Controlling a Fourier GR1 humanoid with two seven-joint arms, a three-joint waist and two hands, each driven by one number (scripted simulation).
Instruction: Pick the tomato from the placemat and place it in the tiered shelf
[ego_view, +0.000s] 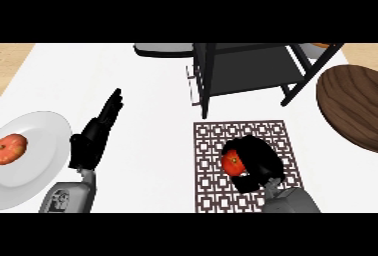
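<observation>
A red tomato (234, 163) sits on the brown patterned placemat (214, 135) at the lower middle of the head view. My right hand (260, 161) is curled round it from the right, hiding most of it. Just beyond the mat stands the black tiered shelf (247, 65), its dark shelf board bare. My left hand (94, 135) rests open at the left, fingers straight and pointing away, holding nothing.
A white plate (40, 165) at the left edge carries a red-orange fruit (10, 148). A dark wooden round board (353, 105) lies at the right edge. A grey-rimmed dish (162, 49) sits behind the shelf's left side. The counter top is white.
</observation>
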